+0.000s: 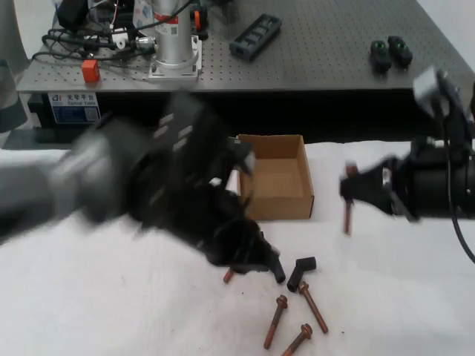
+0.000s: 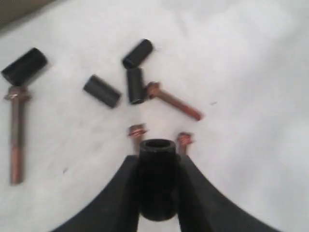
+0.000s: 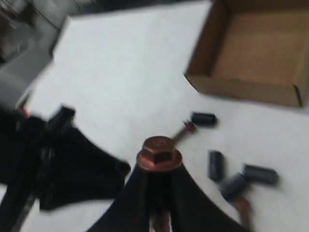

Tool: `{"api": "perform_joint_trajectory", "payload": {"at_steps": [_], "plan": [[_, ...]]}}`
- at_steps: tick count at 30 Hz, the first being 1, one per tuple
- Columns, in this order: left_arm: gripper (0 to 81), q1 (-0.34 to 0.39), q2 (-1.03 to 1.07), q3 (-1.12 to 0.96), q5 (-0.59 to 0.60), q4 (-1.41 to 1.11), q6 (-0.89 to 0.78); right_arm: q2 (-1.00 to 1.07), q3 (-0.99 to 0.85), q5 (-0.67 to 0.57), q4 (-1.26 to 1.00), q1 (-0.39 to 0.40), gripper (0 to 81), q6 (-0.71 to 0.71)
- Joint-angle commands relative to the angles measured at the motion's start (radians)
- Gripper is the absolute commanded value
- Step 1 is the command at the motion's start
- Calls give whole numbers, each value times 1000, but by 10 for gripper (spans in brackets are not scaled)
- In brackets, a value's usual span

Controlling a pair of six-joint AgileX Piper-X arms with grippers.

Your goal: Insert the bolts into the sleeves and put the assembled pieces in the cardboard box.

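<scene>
My left gripper point(image 2: 158, 164) is shut on an upright black sleeve point(image 2: 157, 186), a little above the white cloth. Below it lie loose black sleeves point(image 2: 101, 91) point(image 2: 24, 66) and copper bolts point(image 2: 174, 100) point(image 2: 16, 133). In the high view the left gripper point(image 1: 256, 259) hangs over this pile, in front of the cardboard box point(image 1: 274, 178). To the right of the box, my right gripper point(image 1: 347, 189) is shut on a copper bolt point(image 1: 346, 216) that hangs shank down. The bolt's hex head point(image 3: 159, 153) shows between the right gripper's point(image 3: 159, 170) fingers, with the box point(image 3: 256, 53) beyond it.
Three bolts point(image 1: 276, 320) point(image 1: 313, 305) point(image 1: 298, 340) and two sleeves point(image 1: 300, 273) lie on the cloth near the front edge. A metal bench point(image 1: 334, 52) with cables, a post and black parts stands behind the box. The left arm point(image 3: 58, 159) is close beside the right gripper.
</scene>
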State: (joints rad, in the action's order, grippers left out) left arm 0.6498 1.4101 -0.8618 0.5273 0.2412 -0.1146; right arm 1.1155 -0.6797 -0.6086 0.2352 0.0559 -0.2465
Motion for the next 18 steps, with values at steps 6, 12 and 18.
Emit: {"api": "perform_joint_trajectory", "payload": {"at_steps": [6,12,18], "plan": [[6,3,-189,294,113,-536,-114,-13,99,-37,-652,183,6,-399],[6,3,-219,295,159,-533,-119,-13,99,-37,-645,263,6,-413],[6,3,-219,295,157,-536,-132,-13,108,-10,-616,271,6,-395]]}}
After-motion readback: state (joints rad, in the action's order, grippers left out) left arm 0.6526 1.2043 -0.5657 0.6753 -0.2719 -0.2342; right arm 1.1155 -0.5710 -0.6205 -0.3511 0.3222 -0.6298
